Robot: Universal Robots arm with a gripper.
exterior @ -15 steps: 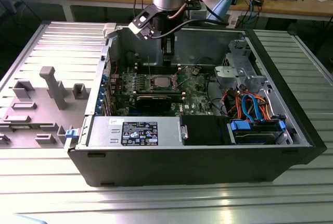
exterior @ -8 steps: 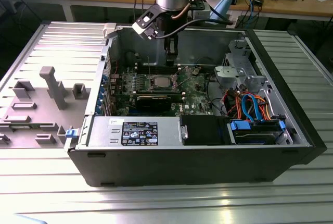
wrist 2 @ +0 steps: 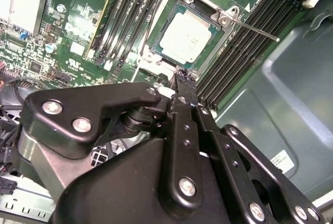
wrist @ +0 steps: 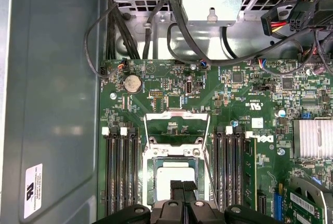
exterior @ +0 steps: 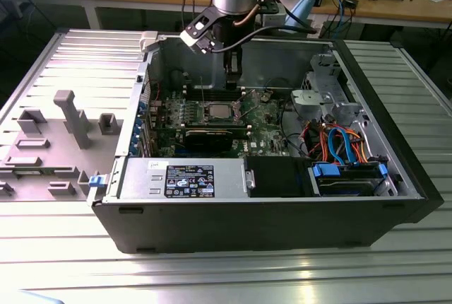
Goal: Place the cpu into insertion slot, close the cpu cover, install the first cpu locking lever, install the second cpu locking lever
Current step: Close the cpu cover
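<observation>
Near cpu (wrist 2: 186,37) | end effector (wrist: 182,185) | mem slots (wrist: 122,172) both sides | cpu cover (wrist: 177,115) up

The motherboard (wrist: 234,109) is green, speckled with small silver and black parts. The cpu (wrist 2: 187,36) has a dull silver top, and the cpu cover (wrist: 177,115) is bare silver. The memory slots (wrist 2: 239,47) are black with white clips. The gripper (wrist 2: 182,78) is matte black. The drive cables (exterior: 344,141) are orange and blue.
</observation>
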